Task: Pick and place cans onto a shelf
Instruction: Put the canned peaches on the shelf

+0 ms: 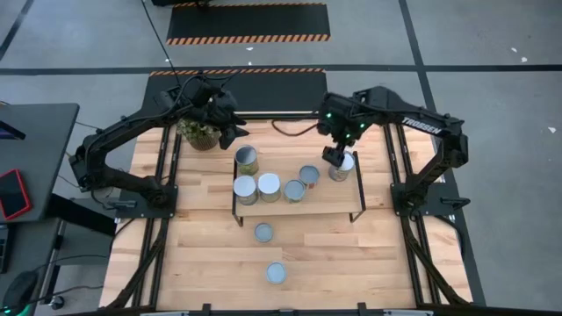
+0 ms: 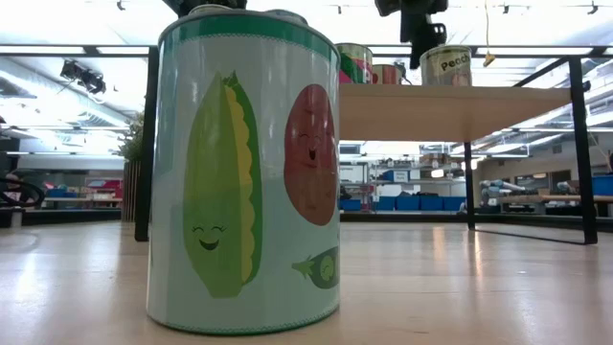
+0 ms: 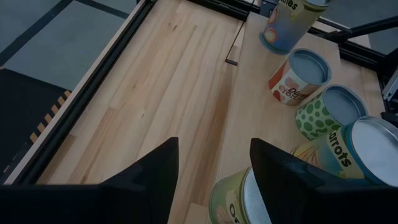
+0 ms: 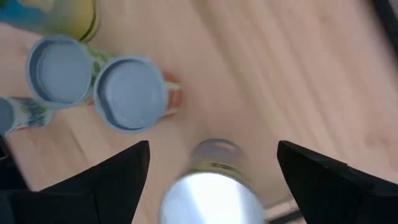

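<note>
Now, the right gripper hung directly over the can at the right end of the shelf, and in the right wrist view that can sat squarely between the two dark fingers, which stood wide apart and clear of its sides, so nothing was gripped. From the low view the peach-labelled can stood upright on the board with the gripper just above its top. Beyond those open jaws, two blue-topped cans stood side by side, touching.

Over on the other side, the left gripper hovered at the back of the shelf, near the potted plant and just behind the rear can. Its fingers were partly open with bare wood between them, and a can top showed just beside one finger.

Six cans stood on the shelf in all, while two more cans waited on the table in front of it, the nearer one filling the low view as a big vegetable-printed can
</note>
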Motion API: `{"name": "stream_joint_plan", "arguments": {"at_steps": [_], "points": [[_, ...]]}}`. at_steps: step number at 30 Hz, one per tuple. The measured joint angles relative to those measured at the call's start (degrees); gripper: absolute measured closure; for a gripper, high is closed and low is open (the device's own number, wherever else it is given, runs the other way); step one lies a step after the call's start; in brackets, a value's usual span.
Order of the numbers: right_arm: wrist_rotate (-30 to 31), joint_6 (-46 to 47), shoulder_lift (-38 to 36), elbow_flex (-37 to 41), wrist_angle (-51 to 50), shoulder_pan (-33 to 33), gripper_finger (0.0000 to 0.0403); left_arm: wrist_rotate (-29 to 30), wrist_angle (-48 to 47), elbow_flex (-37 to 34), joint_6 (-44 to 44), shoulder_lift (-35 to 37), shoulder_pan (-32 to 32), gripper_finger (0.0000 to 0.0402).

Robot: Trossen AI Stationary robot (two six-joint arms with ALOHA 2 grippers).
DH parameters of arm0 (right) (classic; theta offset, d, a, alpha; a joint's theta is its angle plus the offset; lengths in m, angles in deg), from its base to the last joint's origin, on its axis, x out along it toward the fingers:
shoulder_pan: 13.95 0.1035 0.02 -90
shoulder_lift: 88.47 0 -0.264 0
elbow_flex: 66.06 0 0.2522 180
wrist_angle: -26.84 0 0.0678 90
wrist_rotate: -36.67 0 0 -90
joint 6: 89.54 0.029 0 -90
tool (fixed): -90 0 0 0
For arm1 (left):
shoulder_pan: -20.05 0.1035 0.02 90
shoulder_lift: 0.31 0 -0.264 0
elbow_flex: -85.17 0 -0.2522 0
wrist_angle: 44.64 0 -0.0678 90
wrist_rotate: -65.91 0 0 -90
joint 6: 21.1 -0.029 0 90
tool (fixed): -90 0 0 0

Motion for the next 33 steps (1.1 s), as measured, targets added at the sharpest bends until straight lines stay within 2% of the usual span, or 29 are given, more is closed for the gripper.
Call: {"name": "stream_joint_plan", "arguments": {"at_steps": [5, 7, 15, 20, 24, 29, 33], "points": [[0.99, -1.37, -0.92, -7.2, -5.77, -0.89, 0.0043, -0.02, 0.0, -0.02, 0.02, 0.0, 0.02, 0.0198], [1.83, -2.77, -2.21, -7.08, -5.23, -0.24, 0.0045, 0.0, 0.0, -0.02, 0.04, 0.0, -0.01, 0.0198], [5.58, -4.4, -10.81, 2.27, -5.26, 0.28, 0.0054, -0.01, -0.05, -0.02, 0.17, -0.02, -0.01, 0.0198], [3.95, -6.33, -18.53, 11.82, -5.62, 0.23, 0.0055, 0.0, -0.04, -0.02, -1.17, -0.02, -0.01, 0.0198], [6.53, -3.84, -22.36, 19.08, -4.85, 0.55, 0.0055, 0.0, -0.04, -0.02, -1.36, -0.02, -0.01, 0.0198], [6.28, 0.0, -21.83, 25.34, -0.14, 0.68, 0.0055, 0.0, -0.06, -0.02, -1.44, -0.02, -0.01, 0.0198], [5.13, 0.95, -18.96, 26.8, 3.49, 0.95, 0.0055, 0.0, -0.1, -0.02, -1.53, -0.02, -0.01, 0.0198]]}}
